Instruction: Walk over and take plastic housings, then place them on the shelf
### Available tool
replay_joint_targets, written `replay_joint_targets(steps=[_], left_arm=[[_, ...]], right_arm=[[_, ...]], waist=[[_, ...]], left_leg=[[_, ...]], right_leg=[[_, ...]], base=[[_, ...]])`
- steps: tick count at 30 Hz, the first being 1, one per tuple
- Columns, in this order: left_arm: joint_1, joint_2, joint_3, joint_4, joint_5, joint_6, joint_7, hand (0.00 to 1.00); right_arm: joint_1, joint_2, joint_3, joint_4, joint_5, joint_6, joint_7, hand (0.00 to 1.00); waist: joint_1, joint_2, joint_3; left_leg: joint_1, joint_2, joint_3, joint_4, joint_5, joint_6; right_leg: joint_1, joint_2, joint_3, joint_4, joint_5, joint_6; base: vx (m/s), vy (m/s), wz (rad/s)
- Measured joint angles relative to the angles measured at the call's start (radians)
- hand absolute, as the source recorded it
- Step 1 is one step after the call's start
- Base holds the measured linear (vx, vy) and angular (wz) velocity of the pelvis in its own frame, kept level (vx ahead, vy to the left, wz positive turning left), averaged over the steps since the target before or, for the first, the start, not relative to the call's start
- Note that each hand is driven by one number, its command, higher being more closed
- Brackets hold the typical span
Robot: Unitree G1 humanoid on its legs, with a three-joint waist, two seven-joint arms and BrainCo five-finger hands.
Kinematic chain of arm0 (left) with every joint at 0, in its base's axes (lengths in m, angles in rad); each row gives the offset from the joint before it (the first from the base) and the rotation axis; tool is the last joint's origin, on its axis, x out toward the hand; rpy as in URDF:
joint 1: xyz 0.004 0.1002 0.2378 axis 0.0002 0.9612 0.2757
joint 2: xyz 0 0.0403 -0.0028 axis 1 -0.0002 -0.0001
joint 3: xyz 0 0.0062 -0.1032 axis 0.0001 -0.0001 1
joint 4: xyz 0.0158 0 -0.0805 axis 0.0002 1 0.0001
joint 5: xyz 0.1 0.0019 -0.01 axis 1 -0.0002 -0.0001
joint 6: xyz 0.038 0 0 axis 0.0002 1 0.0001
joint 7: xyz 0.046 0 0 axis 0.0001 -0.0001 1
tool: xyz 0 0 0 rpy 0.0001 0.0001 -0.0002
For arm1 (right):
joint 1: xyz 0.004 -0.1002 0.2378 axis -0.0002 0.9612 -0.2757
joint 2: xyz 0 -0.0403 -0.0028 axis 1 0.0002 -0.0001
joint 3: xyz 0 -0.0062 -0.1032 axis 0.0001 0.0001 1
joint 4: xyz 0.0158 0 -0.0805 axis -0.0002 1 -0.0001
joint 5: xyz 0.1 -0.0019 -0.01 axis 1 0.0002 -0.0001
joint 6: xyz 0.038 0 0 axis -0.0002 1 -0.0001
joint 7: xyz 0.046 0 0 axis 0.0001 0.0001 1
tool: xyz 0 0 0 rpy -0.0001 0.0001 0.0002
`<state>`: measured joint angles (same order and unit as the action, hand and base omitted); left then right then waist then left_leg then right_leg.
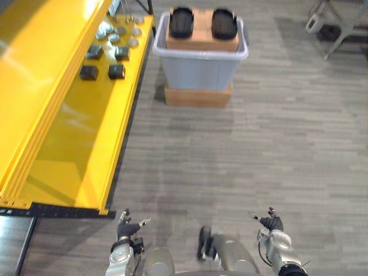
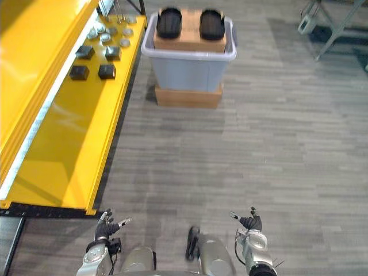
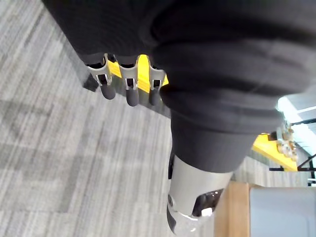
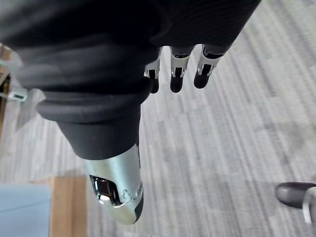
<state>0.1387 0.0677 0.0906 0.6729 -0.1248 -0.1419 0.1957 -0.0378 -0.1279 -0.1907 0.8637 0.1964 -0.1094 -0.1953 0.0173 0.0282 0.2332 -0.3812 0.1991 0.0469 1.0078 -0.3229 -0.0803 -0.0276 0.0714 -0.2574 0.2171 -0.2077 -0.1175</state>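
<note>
Two black plastic housings (image 1: 181, 22) (image 1: 224, 23) lie side by side on a cardboard box inside a grey bin (image 1: 201, 55), far ahead across the floor. The yellow shelf (image 1: 86, 144) runs along the left side. My left hand (image 1: 126, 227) hangs low near the shelf's near end, fingers relaxed and holding nothing; its straight fingers (image 3: 129, 89) show over the carpet. My right hand (image 1: 271, 223) hangs low on the other side, also open and empty, with its fingers (image 4: 177, 79) over bare carpet. Both hands are far from the bin.
The bin stands on a flat cardboard box (image 1: 198, 96). At the shelf's far end lie several small black blocks (image 1: 117, 71) and grey round parts (image 1: 115, 34). A grey metal frame (image 1: 339, 23) stands at the far right. Grey carpet lies between me and the bin.
</note>
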Motion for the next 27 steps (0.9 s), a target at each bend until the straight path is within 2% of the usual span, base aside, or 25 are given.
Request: replay_joint_targets(steps=[2, 3, 4, 5, 6, 7, 8, 9, 10, 11, 12, 13, 14, 15, 16, 17, 18, 20, 21, 22, 23, 24, 25, 26, 27], left_arm=[[0.008, -0.013, 0.000, -0.002, 0.000, 0.000, -0.001, 0.00], [0.009, -0.023, 0.000, -0.002, 0.000, 0.001, -0.002, 0.00], [0.013, -0.030, 0.000, -0.001, 0.001, 0.001, -0.002, 0.00], [0.017, -0.032, 0.002, 0.001, 0.001, 0.002, -0.003, 0.00], [0.019, -0.032, 0.003, 0.002, 0.001, 0.003, -0.004, 0.00], [0.017, -0.032, 0.006, 0.003, 0.001, 0.003, -0.005, 0.00], [0.015, -0.032, 0.018, 0.003, 0.000, 0.003, -0.009, 0.00], [0.004, -0.035, 0.027, 0.002, 0.000, 0.003, -0.011, 0.00], [-0.013, -0.045, 0.032, 0.001, 0.000, 0.004, -0.017, 0.00], [-0.014, -0.048, 0.029, -0.001, 0.000, 0.004, -0.020, 0.00], [-0.013, -0.047, 0.025, 0.001, 0.000, 0.004, -0.020, 0.00], [-0.015, -0.044, 0.018, 0.002, 0.000, 0.005, -0.020, 0.00], [-0.026, -0.043, 0.010, 0.002, 0.000, 0.008, -0.019, 0.00], [-0.042, -0.042, -0.001, 0.001, 0.000, 0.008, -0.018, 0.00], [-0.043, -0.042, -0.001, 0.001, 0.000, 0.008, -0.018, 0.00], [-0.047, -0.044, -0.001, 0.000, 0.000, 0.007, -0.018, 0.00], [-0.050, -0.044, 0.000, 0.000, 0.000, 0.006, -0.018, 0.00], [-0.053, -0.045, 0.000, 0.000, 0.000, 0.006, -0.018, 0.00], [-0.050, -0.044, 0.000, 0.005, 0.000, 0.006, -0.018, 0.00], [-0.048, -0.041, 0.001, 0.017, 0.001, 0.007, -0.016, 0.00], [-0.049, -0.036, 0.001, 0.028, 0.001, 0.006, -0.016, 0.00], [-0.051, -0.026, 0.000, 0.056, 0.001, 0.007, -0.015, 0.00], [-0.050, -0.025, 0.000, 0.065, 0.001, 0.007, -0.014, 0.00], [-0.047, -0.022, -0.001, 0.084, 0.001, 0.007, -0.012, 0.00], [-0.047, -0.013, 0.000, 0.095, 0.002, 0.007, -0.012, 0.00]], right_arm=[[-0.004, 0.008, -0.001, -0.004, 0.005, 0.003, 0.002, 0.00], [-0.009, 0.007, -0.008, -0.004, 0.005, 0.002, 0.001, 0.00], [-0.016, 0.008, -0.017, 0.001, 0.006, 0.002, 0.001, 0.00], [-0.018, 0.016, -0.025, 0.001, 0.006, 0.002, 0.001, 0.00], [-0.017, 0.022, -0.026, 0.000, 0.006, 0.002, 0.001, 0.00], [-0.013, 0.034, -0.026, 0.000, 0.005, 0.002, 0.000, 0.00], [-0.013, 0.054, -0.027, 0.000, 0.005, 0.002, 0.000, 0.00], [-0.010, 0.063, -0.028, 0.000, 0.003, 0.002, 0.000, 0.00], [-0.008, 0.075, -0.042, 0.000, -0.002, 0.003, 0.002, 0.00], [0.002, 0.086, -0.049, 0.000, -0.003, 0.004, 0.002, 0.00], [0.016, 0.096, -0.049, 0.000, -0.006, 0.004, 0.002, 0.00], [0.044, 0.107, -0.048, -0.015, -0.010, 0.004, 0.003, 0.00], [0.064, 0.111, -0.048, -0.026, -0.011, 0.004, 0.003, 0.00], [0.078, 0.113, -0.047, -0.026, -0.011, 0.009, 0.003, 0.00], [0.082, 0.114, -0.047, -0.026, -0.011, 0.009, 0.003, 0.00], [0.093, 0.120, -0.046, -0.031, -0.011, 0.009, 0.003, 0.00], [0.110, 0.130, -0.041, -0.052, -0.011, 0.008, 0.003, 0.00], [0.114, 0.138, -0.040, -0.061, -0.011, 0.007, 0.004, 0.00], [0.115, 0.140, -0.041, -0.058, -0.011, 0.007, 0.004, 0.00], [0.115, 0.140, -0.041, -0.046, -0.011, 0.008, 0.003, 0.00], [0.115, 0.140, -0.041, -0.039, -0.011, 0.008, 0.003, 0.00], [0.103, 0.137, -0.042, -0.008, -0.011, 0.009, 0.003, 0.00], [0.102, 0.134, -0.041, 0.000, -0.011, 0.010, 0.003, 0.00], [0.100, 0.130, -0.039, 0.017, -0.013, 0.011, 0.002, 0.00], [0.102, 0.128, -0.040, 0.022, -0.013, 0.011, 0.002, 0.00]], waist=[[0.011, -0.007, 0.000], [0.027, -0.005, 0.000], [0.048, -0.004, 0.001], [0.065, -0.006, 0.002], [0.078, -0.007, 0.001], [0.087, -0.017, -0.004], [0.087, -0.039, -0.016], [0.082, -0.055, -0.016], [0.082, -0.059, -0.017], [0.082, -0.058, -0.017], [0.080, -0.059, -0.017], [0.072, -0.057, -0.018], [0.067, -0.057, -0.018], [0.050, -0.056, -0.017], [0.046, -0.054, -0.017], [0.035, -0.049, -0.019], [0.024, -0.044, -0.025], [0.024, -0.041, -0.029], [0.024, -0.044, -0.031], [0.024, -0.046, -0.033], [0.024, -0.050, -0.037], [0.015, -0.062, -0.044], [0.004, -0.061, -0.046], [-0.006, -0.060, -0.059], [-0.002, -0.051, -0.068]], left_leg=[[-0.053, -0.106, 0.038, -0.281, 0.003, 0.005], [-0.060, -0.147, 0.037, -0.441, 0.041, 0.009], [-0.063, -0.178, 0.041, -0.599, 0.107, 0.011], [-0.080, -0.200, 0.048, -0.714, 0.205, 0.029], [-0.082, -0.204, 0.054, -0.738, 0.241, 0.045], [-0.072, -0.217, 0.064, -0.739, 0.337, 0.116], [-0.069, -0.222, 0.080, -0.724, 0.378, 0.168], [-0.071, -0.234, 0.086, -0.697, 0.356, 0.180], [-0.073, -0.236, 0.096, -0.630, 0.291, 0.195], [-0.050, -0.238, 0.096, -0.589, 0.243, 0.198], [-0.009, -0.240, 0.092, -0.569, 0.205, 0.201], [0.061, -0.246, 0.077, -0.565, 0.156, 0.201], [0.107, -0.259, 0.060, -0.565, 0.124, 0.206], [0.188, -0.275, 0.027, -0.581, 0.101, 0.215], [0.204, -0.275, 0.023, -0.586, 0.098, 0.216], [0.275, -0.273, -0.007, -0.617, 0.082, 0.213], [0.330, -0.261, -0.043, -0.641, 0.047, 0.206], [0.373, -0.255, -0.073, -0.644, 0.006, 0.200], [0.399, -0.247, -0.086, -0.646, -0.016, 0.191], [0.435, -0.234, -0.102, -0.663, -0.035, 0.177], [0.450, -0.231, -0.111, -0.675, -0.040, 0.167], [0.498, -0.226, -0.139, -0.717, -0.050, 0.149], [0.514, -0.216, -0.157, -0.733, -0.057, 0.137], [0.542, -0.189, -0.188, -0.745, -0.068, 0.112], [0.552, -0.165, -0.198, -0.744, -0.074, 0.094]], right_leg=[[0.089, 0.000, 0.021, -0.097, 0.004, 0.006], [0.114, -0.001, 0.037, -0.126, 0.005, 0.010], [0.137, -0.001, 0.058, -0.151, 0.002, 0.017], [0.173, 0.002, 0.082, -0.180, -0.008, 0.036], [0.193, 0.002, 0.093, -0.192, -0.014, 0.047], [0.223, -0.004, 0.117, -0.205, -0.026, 0.067], [0.231, -0.026, 0.124, -0.200, -0.038, 0.089], [0.228, -0.041, 0.126, -0.187, -0.041, 0.094], [0.220, -0.056, 0.124, -0.118, -0.044, 0.118], [0.203, -0.066, 0.123, -0.009, -0.047, 0.124], [0.162, -0.075, 0.119, 0.166, -0.040, 0.154], [0.053, -0.107, 0.122, 0.478, 0.040, 0.228], [-0.021, -0.131, 0.122, 0.686, 0.043, 0.213], [-0.123, -0.165, 0.116, 0.869, 0.017, 0.173], [-0.138, -0.168, 0.114, 0.879, 0.011, 0.166], [-0.196, -0.180, 0.077, 0.870, -0.016, 0.148], [-0.255, -0.194, 0.032, 0.788, -0.048, 0.142], [-0.325, -0.196, 0.001, 0.669, -0.057, 0.148], [-0.349, -0.192, -0.007, 0.558, -0.051, 0.154], [-0.353, -0.172, -0.015, 0.344, -0.011, 0.171], [-0.355, -0.165, -0.014, 0.232, 0.024, 0.175], [-0.372, -0.157, 0.002, 0.053, 0.124, 0.175], [-0.379, -0.144, 0.009, 0.024, 0.170, 0.177], [-0.362, -0.119, 0.018, -0.006, 0.279, 0.132], [-0.345, -0.104, 0.017, -0.017, 0.367, 0.065]], base=[[0.45, -0.062, -0.15], [0.42, 0.001, -0.49], [0.52, 0.040, -0.70], [0.45, 0.063, -0.67], [0.51, 0.081, -0.67], [0.57, 0.081, -0.40], [0.61, 0.083, -0.25], [0.61, 0.096, -0.04], [0.59, 0.124, -0.05], [0.57, 0.142, -0.08], [0.55, 0.157, 0.02], [0.55, 0.149, 0.18], [0.76, 0.165, 0.58], [0.54, 0.104, 0.59], [0.51, 0.078, 0.69], [0.45, 0.035, 0.62], [0.53, 0.030, 0.65], [0.39, -0.030, 0.43], [0.46, -0.098, 0.36], [0.47, -0.116, 0.34], [0.61, -0.199, 0.50], [0.54, -0.200, 0.51], [0.69, -0.278, 0.71], [0.62, -0.274, 0.54], [0.63, -0.277, 0.38]])
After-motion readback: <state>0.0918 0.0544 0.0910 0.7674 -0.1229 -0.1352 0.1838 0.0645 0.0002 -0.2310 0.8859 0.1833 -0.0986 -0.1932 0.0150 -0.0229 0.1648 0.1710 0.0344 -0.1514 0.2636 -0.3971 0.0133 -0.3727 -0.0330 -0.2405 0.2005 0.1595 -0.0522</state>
